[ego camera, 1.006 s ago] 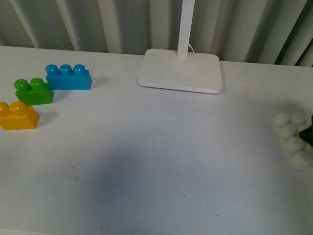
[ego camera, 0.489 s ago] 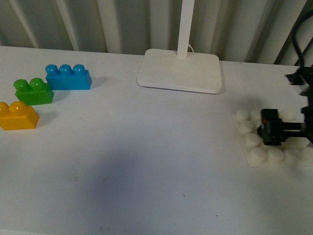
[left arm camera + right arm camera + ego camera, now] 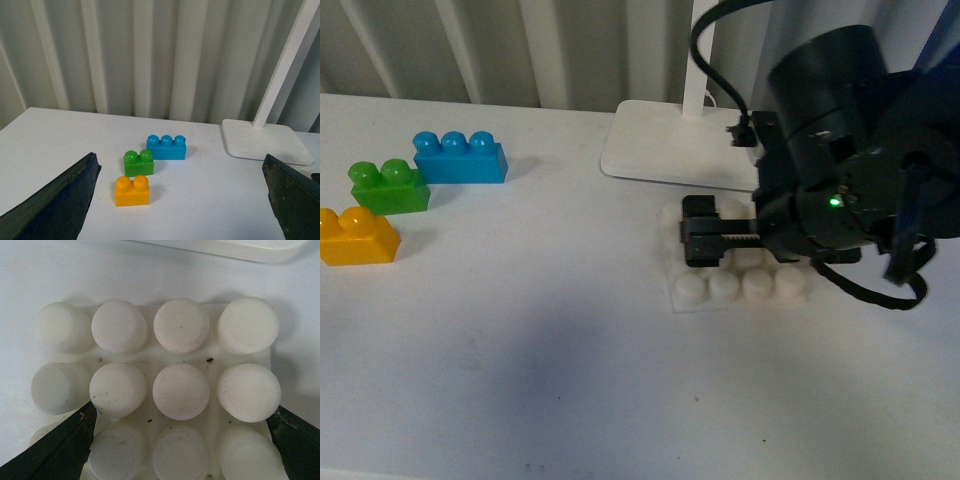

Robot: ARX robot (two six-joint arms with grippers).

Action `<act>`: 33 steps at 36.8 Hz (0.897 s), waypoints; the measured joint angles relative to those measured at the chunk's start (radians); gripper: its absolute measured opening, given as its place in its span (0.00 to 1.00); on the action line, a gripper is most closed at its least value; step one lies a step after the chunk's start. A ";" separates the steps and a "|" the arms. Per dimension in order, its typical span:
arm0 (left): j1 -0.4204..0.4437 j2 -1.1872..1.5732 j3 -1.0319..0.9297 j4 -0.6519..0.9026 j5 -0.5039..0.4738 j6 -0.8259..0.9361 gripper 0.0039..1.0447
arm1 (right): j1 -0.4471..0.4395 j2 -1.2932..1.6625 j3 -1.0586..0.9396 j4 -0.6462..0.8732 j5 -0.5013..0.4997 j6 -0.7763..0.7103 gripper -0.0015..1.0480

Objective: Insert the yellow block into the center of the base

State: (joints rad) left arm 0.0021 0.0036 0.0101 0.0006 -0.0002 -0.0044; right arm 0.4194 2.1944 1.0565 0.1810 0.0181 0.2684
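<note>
Rt claw (image 3: 705, 243) sits on the base (image 3: 742, 287), which lies studs-up near the middle of the worktop (image 3: 570, 370), just on the robot's side of the white lamp foot (image 3: 685, 145). In the rt wrist view the claw pinches the base w/ its fingers (image 3: 52, 450) set wide: one tip is in the gap betw. the outer and 2nd stud columns, the other at the plate's opposite edge, w/ 3 columns betw. them. Yellow block (image 3: 358, 238) sits studs-up at the far left of the worktop, well apart from the base. It is nearest the robot in a slanted row, w/ a green brick (image 3: 388, 187) just beside it and a blue 3-stud brick (image 3: 460, 157) beyond. Left claw (image 3: 180, 165) hangs over the worktop, spread wide, gripping nothing, facing the 3 bricks.
</note>
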 joint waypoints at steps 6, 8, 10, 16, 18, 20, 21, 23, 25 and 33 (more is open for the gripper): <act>0.000 0.000 0.000 0.000 0.000 0.000 0.94 | 0.073 0.047 0.092 -0.038 0.027 0.076 0.91; 0.000 0.000 0.000 0.000 0.000 0.000 0.94 | 0.088 0.059 0.117 -0.048 0.029 0.095 0.91; 0.000 0.000 0.000 0.000 0.000 0.000 0.94 | 0.101 0.070 0.141 -0.057 0.030 0.117 0.91; 0.000 0.000 0.000 0.000 0.000 0.000 0.94 | 0.162 0.114 0.238 -0.099 0.029 0.196 0.91; 0.000 0.000 0.000 0.000 0.000 0.000 0.94 | 0.183 0.128 0.267 -0.112 0.026 0.214 0.91; 0.000 0.000 0.000 0.000 0.000 0.000 0.94 | 0.199 0.138 0.288 -0.119 0.023 0.228 0.91; 0.000 0.000 0.000 0.000 0.000 0.000 0.94 | 0.208 0.143 0.301 -0.125 0.022 0.235 0.91; 0.000 0.000 0.000 0.000 0.000 0.000 0.94 | 0.223 0.154 0.324 -0.134 0.015 0.253 0.91; 0.000 0.000 0.000 0.000 0.000 0.000 0.94 | 0.232 0.163 0.346 -0.142 0.007 0.270 0.91; 0.000 0.000 0.000 0.000 0.000 0.000 0.94 | 0.239 0.188 0.407 -0.154 -0.033 0.340 0.91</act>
State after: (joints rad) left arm 0.0021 0.0036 0.0101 0.0006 -0.0002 -0.0044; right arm 0.6582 2.3829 1.4635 0.0273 -0.0151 0.6083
